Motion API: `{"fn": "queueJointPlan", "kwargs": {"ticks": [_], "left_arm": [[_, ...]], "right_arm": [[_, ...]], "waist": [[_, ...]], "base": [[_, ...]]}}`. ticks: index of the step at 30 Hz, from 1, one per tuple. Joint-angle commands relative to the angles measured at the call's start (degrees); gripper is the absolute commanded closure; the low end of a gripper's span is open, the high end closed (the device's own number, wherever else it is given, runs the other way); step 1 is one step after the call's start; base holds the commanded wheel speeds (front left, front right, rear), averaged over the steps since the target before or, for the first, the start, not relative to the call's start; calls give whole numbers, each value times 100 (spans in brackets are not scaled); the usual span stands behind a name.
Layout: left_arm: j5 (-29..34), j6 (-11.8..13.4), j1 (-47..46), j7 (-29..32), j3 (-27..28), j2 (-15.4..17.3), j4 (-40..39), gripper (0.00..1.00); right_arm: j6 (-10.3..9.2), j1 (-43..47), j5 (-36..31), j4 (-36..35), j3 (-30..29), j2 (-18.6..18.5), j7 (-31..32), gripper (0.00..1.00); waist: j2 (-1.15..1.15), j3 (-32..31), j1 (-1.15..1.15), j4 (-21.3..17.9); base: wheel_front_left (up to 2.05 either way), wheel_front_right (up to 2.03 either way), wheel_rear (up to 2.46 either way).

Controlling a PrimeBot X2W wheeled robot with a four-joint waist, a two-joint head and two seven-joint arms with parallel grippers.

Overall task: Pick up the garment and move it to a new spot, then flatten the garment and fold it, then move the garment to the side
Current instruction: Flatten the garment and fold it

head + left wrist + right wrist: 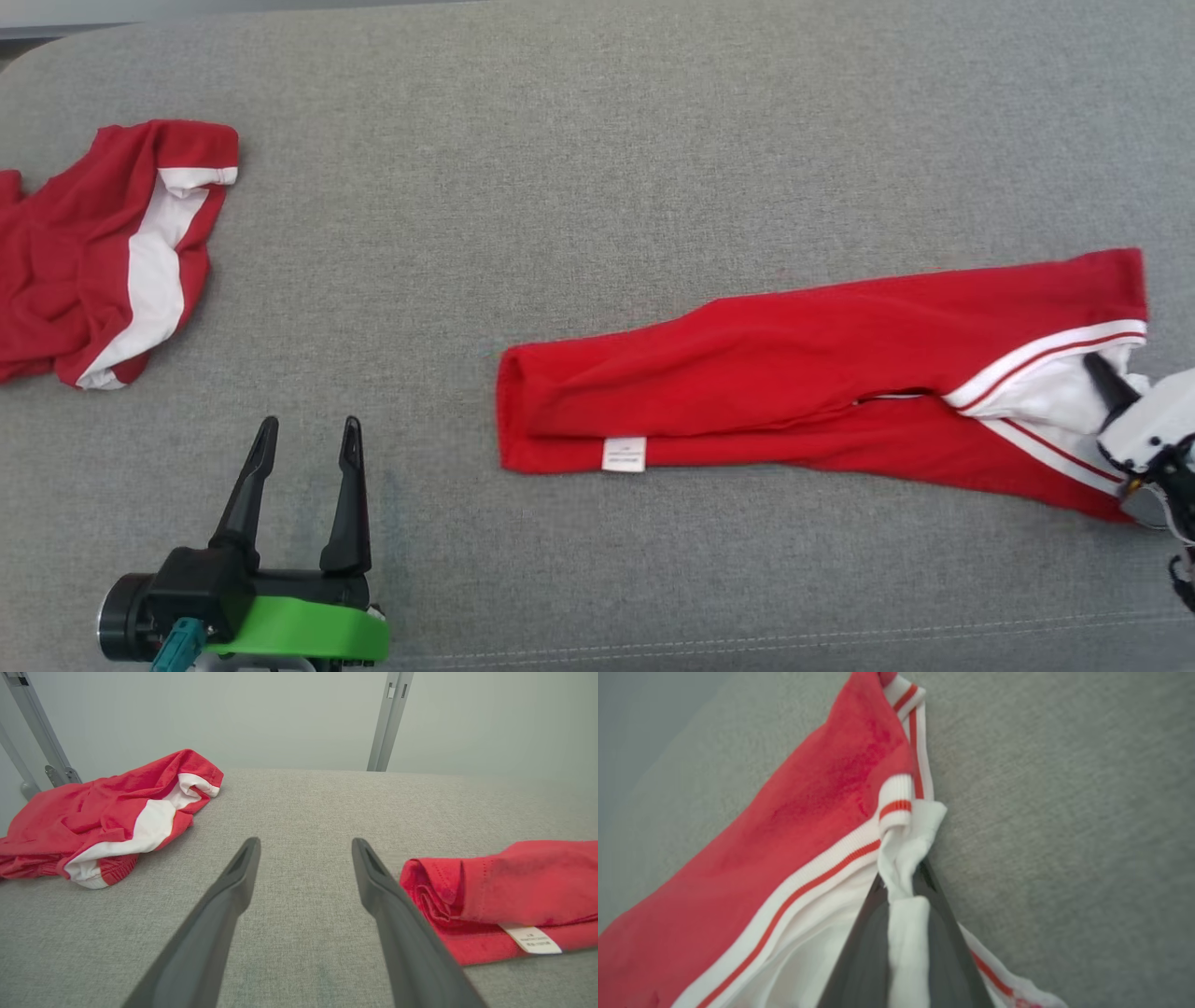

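One garment (794, 373), long axis left to right, right half of frame; right claw (901, 877) pinches its white right end; left claw (303, 485) open, lower left.

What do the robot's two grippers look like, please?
The left gripper has two long, tapering black fingers on a black body with a bright green plate and a teal plug. The right gripper has dark fingers and a white casing.
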Motion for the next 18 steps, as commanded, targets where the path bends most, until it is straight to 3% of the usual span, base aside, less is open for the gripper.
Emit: {"fn": "queueJointPlan", "kwargs": {"ticks": [1, 8, 11, 14, 18], "left_arm": [[35, -42, -51, -15, 47, -17, -18, 0], [113, -126, 62, -15, 209, -90, -62, 0], [160, -136, 93, -15, 201, -112, -36, 0], [153, -152, 169, -15, 235, -136, -28, 0], [135, -165, 291, -15, 203, -164, -17, 0]], "right_arm": [[-75, 154, 89, 94, -118, -184, -7, 100], [-52, 282, 279, -39, -746, -1251, -36, 100], [-47, 387, 282, -562, -722, -1492, 42, 100], [-47, 593, 307, -1535, -455, -1485, 89, 100], [-47, 794, 179, -2900, 195, -956, 235, 100]], "waist": [[66, 55, 0, -54], [66, 107, 0, -188], [66, 45, 0, -190], [66, -58, 0, -232], [66, -175, 0, -330]], "base": [[0, 0, 0], [0, 0, 0], [0, 0, 0], [0, 0, 0], [0, 0, 0]]}}
